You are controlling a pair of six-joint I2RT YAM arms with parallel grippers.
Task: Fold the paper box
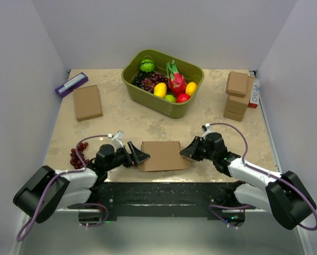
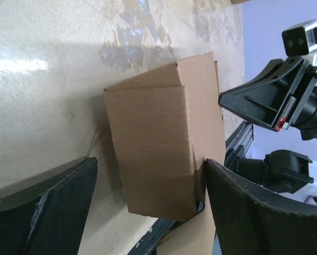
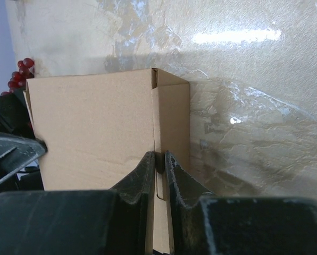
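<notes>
The paper box (image 1: 163, 155) lies near the table's front edge between both arms, a plain brown cardboard piece folded into a shallow box. My left gripper (image 1: 139, 154) is at its left end, open. In the left wrist view the box (image 2: 158, 138) stands between the spread fingers (image 2: 254, 212); the one finger touches a flap, the other stands apart. My right gripper (image 1: 184, 153) is at the box's right end. In the right wrist view its jaws (image 3: 159, 155) are pinched on the thin cardboard edge at the corner of the box (image 3: 89, 133).
A green bin (image 1: 148, 98) of toy fruit stands at the back middle. A flat brown box (image 1: 88, 102) and a purple item (image 1: 71, 84) lie back left. Small brown boxes (image 1: 237, 95) are stacked back right. Red grapes (image 1: 78, 154) lie by the left arm.
</notes>
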